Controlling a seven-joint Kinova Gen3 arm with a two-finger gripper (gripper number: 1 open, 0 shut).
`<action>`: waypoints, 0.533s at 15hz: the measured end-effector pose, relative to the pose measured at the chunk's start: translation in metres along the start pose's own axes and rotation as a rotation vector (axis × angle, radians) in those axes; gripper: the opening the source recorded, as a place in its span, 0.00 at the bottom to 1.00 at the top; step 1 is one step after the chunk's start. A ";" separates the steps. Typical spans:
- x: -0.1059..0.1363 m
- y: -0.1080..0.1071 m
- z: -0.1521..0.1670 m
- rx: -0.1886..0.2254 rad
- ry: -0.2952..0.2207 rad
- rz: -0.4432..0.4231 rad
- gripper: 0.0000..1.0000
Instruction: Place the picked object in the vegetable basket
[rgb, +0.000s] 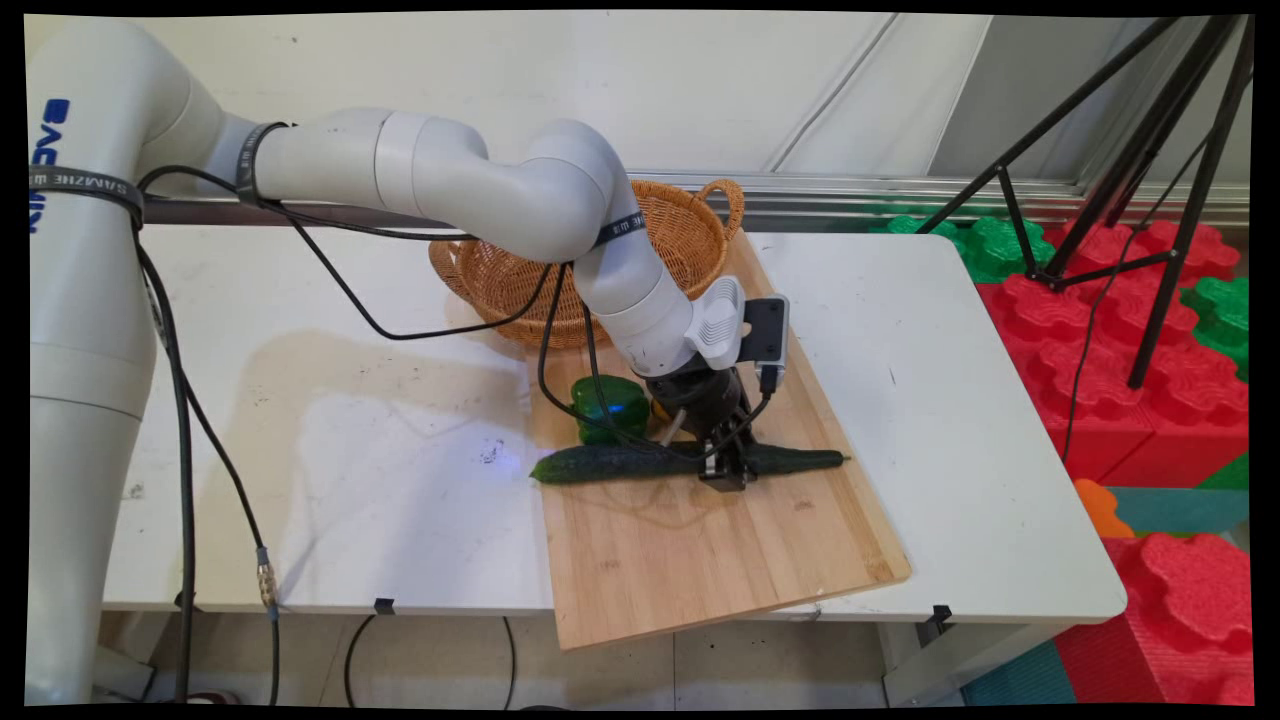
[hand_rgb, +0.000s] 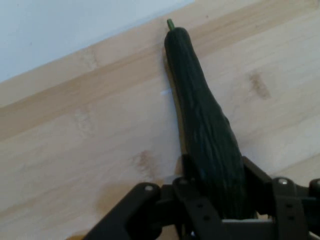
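The gripper (rgb: 727, 470) is down on the board (rgb: 700, 560), its two fingers (hand_rgb: 192, 172) closed either side of the cucumber (rgb: 620, 464), pinching it across its width at a spot right of the middle, toward the stem end. In the hand view the cucumber (hand_rgb: 205, 135) runs up from between the fingers, narrowing to a short green stalk near the board's (hand_rgb: 90, 150) edge, with bare white table (hand_rgb: 60, 25) beyond. It lies flat on the board, lengthwise from left to right in the main view, its blunt end reaching to the board's left edge. Judging by its look, it is long, dark and ridged, firm enough to hold its shape when taken crosswise, and fairly light; the skin looks smooth enough to slip under a weak pinch, while a hard squeeze could bruise it. Because the hold sits off centre, the longer left part may sag or swing if it is raised; a hold nearer the middle would balance better. Just behind the gripper, touching or nearly touching the cucumber's far side, sits a green pepper (rgb: 610, 405), with a small orange thing (rgb: 660, 409) beside it, mostly hidden by the wrist. Farther back, at the board's far end, stands a wicker basket (rgb: 690, 235). The table (rgb: 980, 400) carries all of this.
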 end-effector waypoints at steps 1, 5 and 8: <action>0.000 0.000 0.000 0.004 0.001 -0.004 0.00; 0.001 -0.001 -0.006 0.019 0.011 -0.054 0.00; 0.002 -0.001 -0.014 0.023 0.032 -0.112 0.00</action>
